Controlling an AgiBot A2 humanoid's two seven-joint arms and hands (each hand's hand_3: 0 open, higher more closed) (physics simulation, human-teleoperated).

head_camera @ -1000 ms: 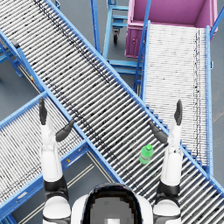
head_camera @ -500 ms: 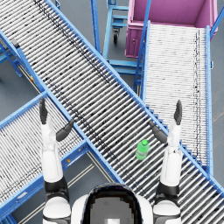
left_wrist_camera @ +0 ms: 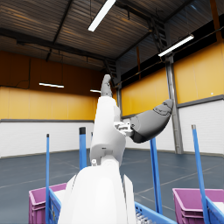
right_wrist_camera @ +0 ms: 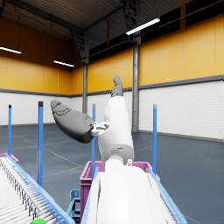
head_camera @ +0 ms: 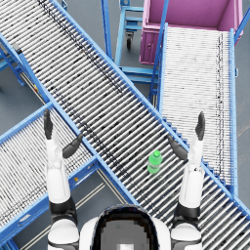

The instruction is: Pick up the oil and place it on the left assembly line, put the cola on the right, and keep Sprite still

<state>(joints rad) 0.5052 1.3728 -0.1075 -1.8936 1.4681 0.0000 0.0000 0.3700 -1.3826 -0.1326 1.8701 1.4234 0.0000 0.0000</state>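
A green Sprite bottle [head_camera: 154, 162] stands upright on the long diagonal roller conveyor [head_camera: 93, 93], between my two arms and nearer the right one. Its green top [right_wrist_camera: 37, 221] just shows at the edge of the right wrist view. My left hand [head_camera: 56, 140] [left_wrist_camera: 131, 120] is raised over the left conveyor's edge, fingers spread, holding nothing. My right hand [head_camera: 192, 140] [right_wrist_camera: 103, 118] is raised just right of the bottle, also spread and holding nothing, apart from the bottle. No oil or cola shows in any view.
A short left conveyor [head_camera: 22, 166] branches off at lower left. The right conveyor [head_camera: 195, 88] runs up to a purple bin [head_camera: 195, 17]. Blue frame rails edge every belt. Grey floor lies between the lines.
The Sprite bottle has slid a little up and left along the diagonal conveyor. Both arms stay raised in the same place.
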